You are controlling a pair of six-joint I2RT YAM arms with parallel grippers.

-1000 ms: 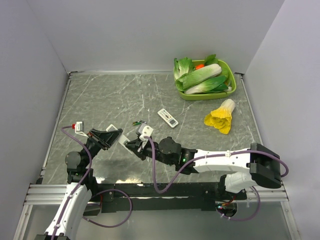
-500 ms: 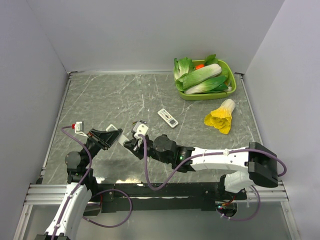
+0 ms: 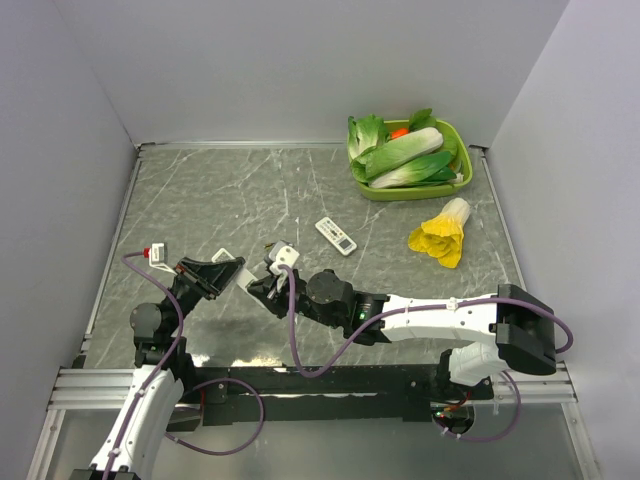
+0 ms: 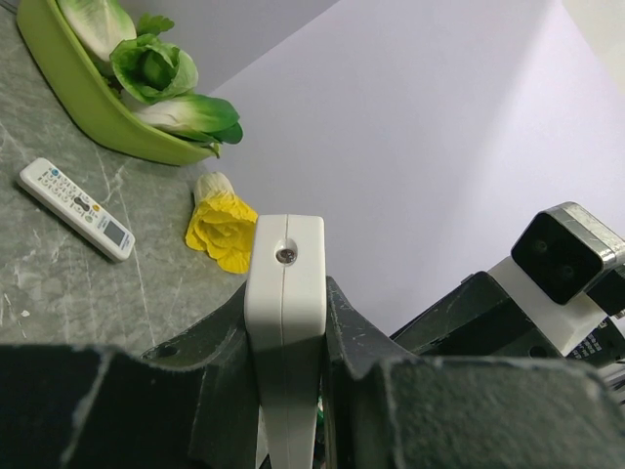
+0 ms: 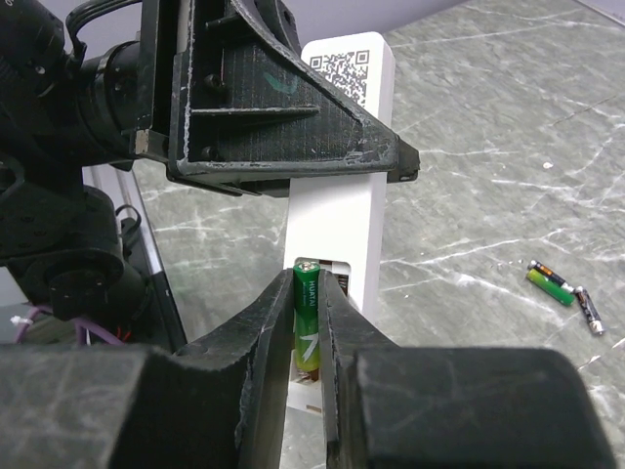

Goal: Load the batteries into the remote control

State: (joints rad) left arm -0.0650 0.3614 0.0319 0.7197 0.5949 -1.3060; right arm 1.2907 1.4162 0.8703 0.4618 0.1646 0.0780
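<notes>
— Toward the near-left corner of the surface: remote control [image 5: 337,205], back side with its printed code facing the right wrist camera, clamped across its thickness by the left hand [image 4: 285,318].
— And the cell going in?
— Green battery [image 5: 307,322], pinched narrow in the right hand [image 5: 306,283], set parallel to the remote's length, right at the open compartment [image 5: 335,268]. Touching or just short of it: cannot tell.
— The other one?
— Second battery [image 5: 545,280] lying on the surface farther back, just beside a darker cell [image 5: 589,318]. Not yet picked up.
— How to seat this one well?
— Probably so: line up first, push after. Match the capped end to the proper contact; polarity marks not legible from these views. Lead with the spring end, tilt in, then press the other end flat. Gentle force only, given a remote held by one clamp and liable to pivot. Hold the left clamp firm. Loosen the right grip only after full seating in the groove, or risk a drop.
— Anything nearby to mind?
— Nothing close. Wider remote [image 3: 336,236] mid-surface, green bowl [image 4: 78,103] of leafy vegetables at the far-right corner, yellow-leaved vegetable [image 3: 438,238] near it. All well apart.
</notes>
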